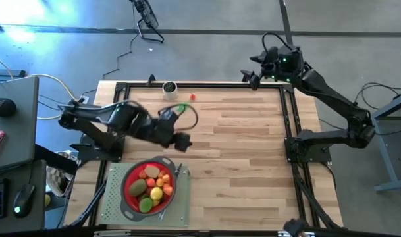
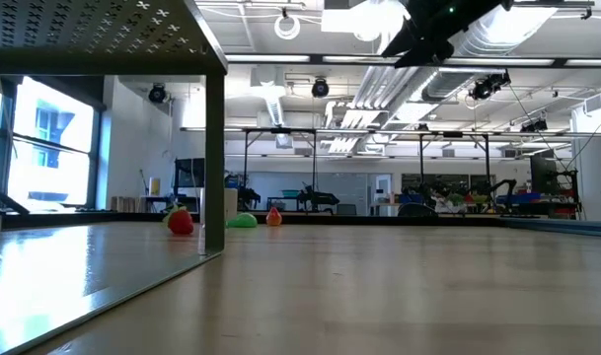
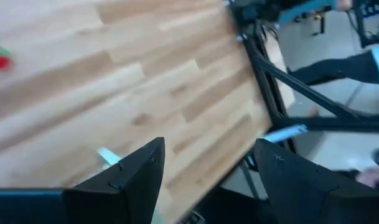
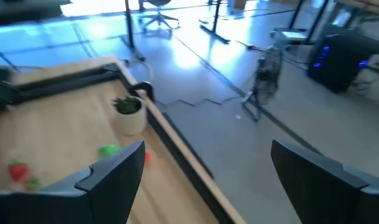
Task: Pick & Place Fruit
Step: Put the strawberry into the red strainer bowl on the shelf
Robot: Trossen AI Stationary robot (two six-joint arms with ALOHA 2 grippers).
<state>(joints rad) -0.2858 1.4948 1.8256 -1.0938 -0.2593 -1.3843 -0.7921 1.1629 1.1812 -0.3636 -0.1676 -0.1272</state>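
Left gripper (image 1: 182, 141) hangs over bare wood just beyond the red strainer (image 1: 129, 195), jaws parted with nothing between them in its wrist view. Right gripper (image 1: 251, 77) waits raised at the far table corner, well away from the strainer, jaws wide and empty. Most of the fruit (image 1: 151, 185) lies heaped in the strainer; the pieces overlap, so an exact count is not possible, roughly eleven or twelve show. Still loose near the table's far edge, well beyond the strainer: one green piece (image 1: 181, 108), one small red piece (image 1: 191, 97), and one pale cup with a green top (image 1: 168, 87). Risk, as judged: the loose pieces are small and rounded, so a descent slightly off centre could nudge one rolling toward the frame rail instead of between the fingers.
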